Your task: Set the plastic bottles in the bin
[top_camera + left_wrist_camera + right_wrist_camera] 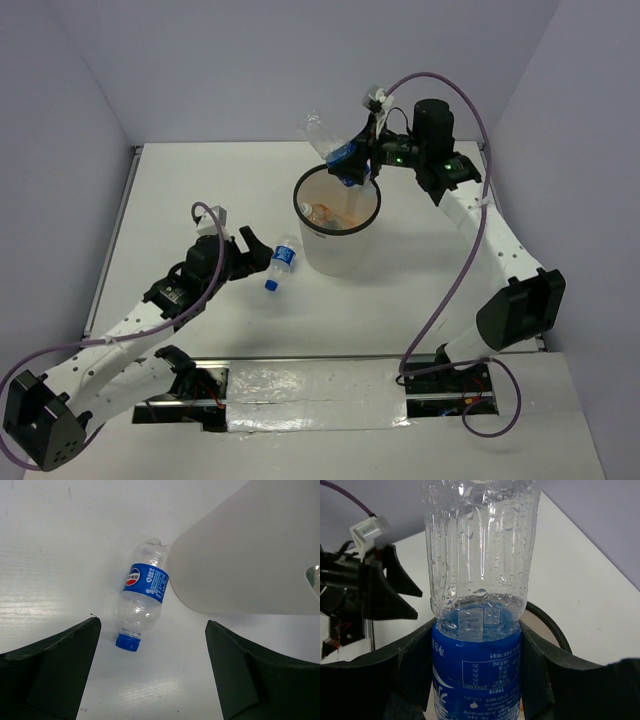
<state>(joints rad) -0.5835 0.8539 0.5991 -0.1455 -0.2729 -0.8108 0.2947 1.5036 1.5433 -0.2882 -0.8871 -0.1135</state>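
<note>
Now: raised bottle (326, 140), clear with a blue label, hangs tilted above the far rim of the bin (336, 258), not yet dropped. It looks empty apart from droplets inside, so I judge it very light, thin-walled and easy to dent. The ribbed clear part is likely slick, and the label band gives the surest hold. The right gripper (352, 166) has it exactly there, fingers (415, 650) pressed against both sides of the blue band and the clear body sticking out beyond them. Something orange shows at the bottom of the bin, probably the small orange bottle (325, 212); a clear bottle lies in there too. A second bottle (142, 597) of the same blue-label kind lies on its side on the table (50, 555). Its blue cap points toward the left gripper (152, 626) and its far end touches or sits just beside the bin wall; I cannot tell which. It will likely roll if nudged, so the better hold is across the label, square to its length. The left gripper is spread wide, holding and touching nothing, with the bottle lying ahead between the lines of its two fingers.
</note>
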